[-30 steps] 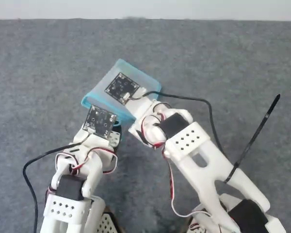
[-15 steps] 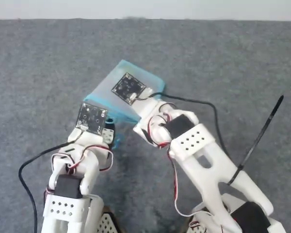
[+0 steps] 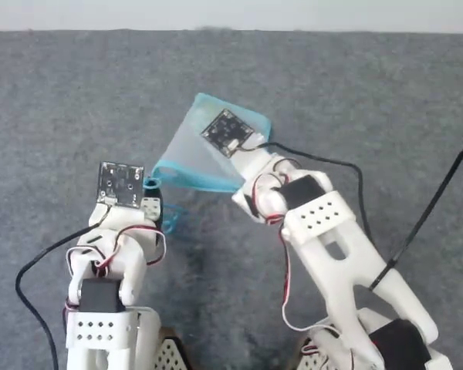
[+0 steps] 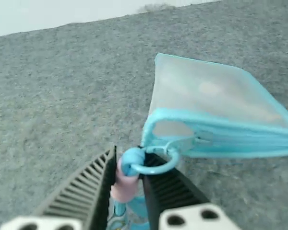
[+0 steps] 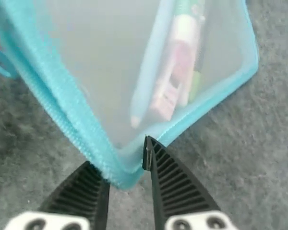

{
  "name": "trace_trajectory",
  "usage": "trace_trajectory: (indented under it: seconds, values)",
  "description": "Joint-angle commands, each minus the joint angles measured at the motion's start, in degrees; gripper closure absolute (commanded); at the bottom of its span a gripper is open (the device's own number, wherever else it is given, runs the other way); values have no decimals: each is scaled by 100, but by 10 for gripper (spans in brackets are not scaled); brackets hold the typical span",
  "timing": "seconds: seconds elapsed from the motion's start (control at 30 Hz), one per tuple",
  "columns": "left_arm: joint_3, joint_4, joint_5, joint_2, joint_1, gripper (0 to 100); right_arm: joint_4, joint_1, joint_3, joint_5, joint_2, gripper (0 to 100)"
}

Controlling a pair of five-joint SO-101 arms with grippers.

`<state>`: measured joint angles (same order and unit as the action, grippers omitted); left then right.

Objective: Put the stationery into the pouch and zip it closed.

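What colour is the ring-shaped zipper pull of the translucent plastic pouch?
Light blue; the ring-shaped zipper pull shows best in the left wrist view.

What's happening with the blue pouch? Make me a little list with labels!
pouch: see-through with blue edges, held up above the grey table
stationery: inside the pouch, seen through its wall
zipper pull: at one end of the pouch, pinched by the left gripper
right gripper: clamped on the pouch's opposite corner
zip: looks shut along the edge that shows
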<state>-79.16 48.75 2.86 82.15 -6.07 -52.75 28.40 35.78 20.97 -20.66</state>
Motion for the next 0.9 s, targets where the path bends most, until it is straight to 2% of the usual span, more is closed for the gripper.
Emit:
trace_trajectory:
  seconds: [0.0,0.3,0.57,0.63,0.73,0.87]
  values:
    - [101,-237,-70,-53,-211,988,-75,-708,26,149,-92,992]
    - [92,-220,-70,-53,-185,988,-189,-1604,18,185,-92,992]
    - [57,-211,-70,-62,-62,987,-198,-1815,18,158,-92,992]
    - [-22,-202,-44,-62,176,976,-242,-1736,26,141,-92,991]
    - [-189,-202,-44,-88,747,907,-585,-1631,-9,35,-119,990]
    - [-426,-202,-44,-97,1846,835,-901,-1622,-18,-264,-154,988]
